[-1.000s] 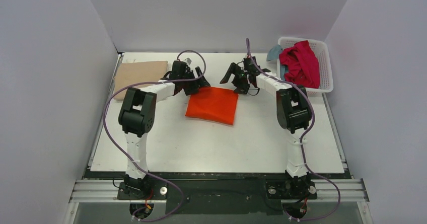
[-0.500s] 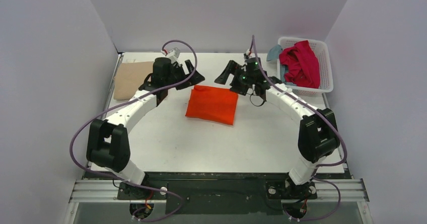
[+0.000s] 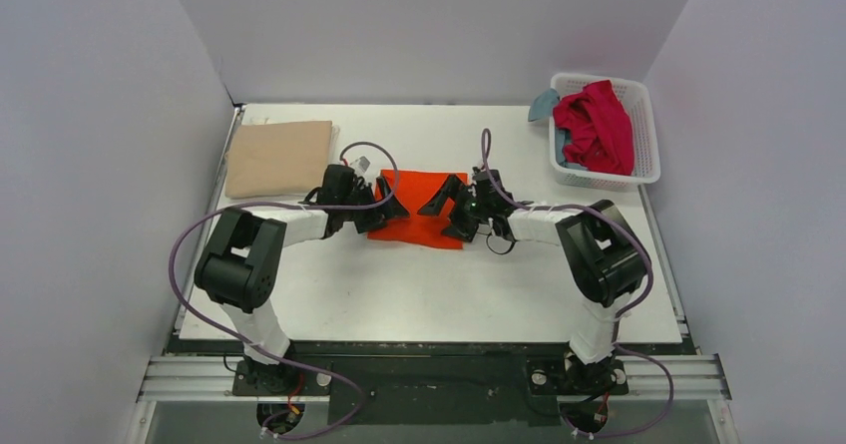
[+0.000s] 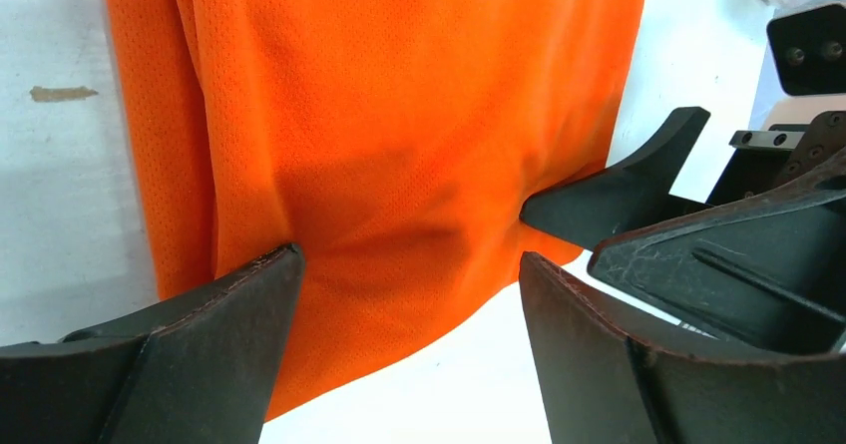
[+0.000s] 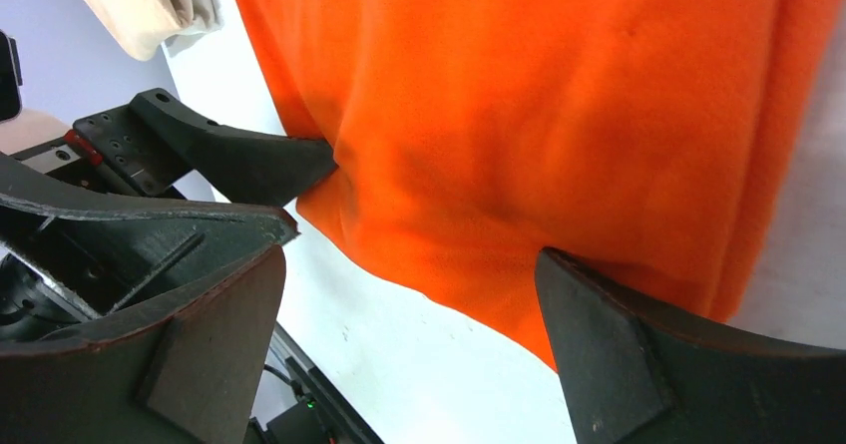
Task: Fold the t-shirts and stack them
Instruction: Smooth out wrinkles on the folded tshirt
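While our left gripper [image 3: 387,208] and right gripper [image 3: 444,208] gape empty over the folded orange t-shirt [image 3: 423,226], midway between the table's [image 3: 399,294] side edges, we judge it soft and limp, best pinched at its near corners.

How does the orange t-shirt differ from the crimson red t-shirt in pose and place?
The orange t-shirt lies folded flat on the table; the crimson red t-shirt is a crumpled heap in the white basket. The left gripper and right gripper, both open, are down at the orange t-shirt; neither is near the crimson red t-shirt. Both are plain cloth.
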Robot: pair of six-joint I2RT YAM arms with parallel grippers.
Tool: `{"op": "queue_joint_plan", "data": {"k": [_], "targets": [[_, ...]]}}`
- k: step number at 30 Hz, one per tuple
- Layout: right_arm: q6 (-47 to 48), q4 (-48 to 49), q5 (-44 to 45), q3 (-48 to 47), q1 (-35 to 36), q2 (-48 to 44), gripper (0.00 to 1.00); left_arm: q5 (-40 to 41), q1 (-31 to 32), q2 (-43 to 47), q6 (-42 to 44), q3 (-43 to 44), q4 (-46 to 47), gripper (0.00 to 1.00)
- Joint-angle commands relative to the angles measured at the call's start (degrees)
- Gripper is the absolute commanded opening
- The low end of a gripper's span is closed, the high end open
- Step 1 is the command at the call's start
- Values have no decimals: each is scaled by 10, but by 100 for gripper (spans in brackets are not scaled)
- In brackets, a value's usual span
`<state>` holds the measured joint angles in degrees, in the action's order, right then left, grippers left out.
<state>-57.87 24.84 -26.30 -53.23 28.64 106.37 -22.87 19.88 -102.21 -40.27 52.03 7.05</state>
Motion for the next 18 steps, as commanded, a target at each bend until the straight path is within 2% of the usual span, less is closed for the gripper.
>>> {"op": "queue_joint_plan", "data": {"k": [1,7,10,13,17,18], "targets": [[41,-46,54,78,-24,-13,93,45,-12,6,16,-64,-30,91],[84,-89,49,115,-54,-68,93,66,-14,49,38,-63,-86,92],[115,-128,30,87,-55,-107,94,53,-13,101,36,-52,-102,92],[168,-211,25,37,-56,-138,95,48,-13,141,37,-17,-112,92],[211,-302,101,-14,-59,-233,99,121,-15,153,70,37,-168,92],[216,-325,151,-14,-60,-249,99,148,-15,136,77,63,-194,92]]}}
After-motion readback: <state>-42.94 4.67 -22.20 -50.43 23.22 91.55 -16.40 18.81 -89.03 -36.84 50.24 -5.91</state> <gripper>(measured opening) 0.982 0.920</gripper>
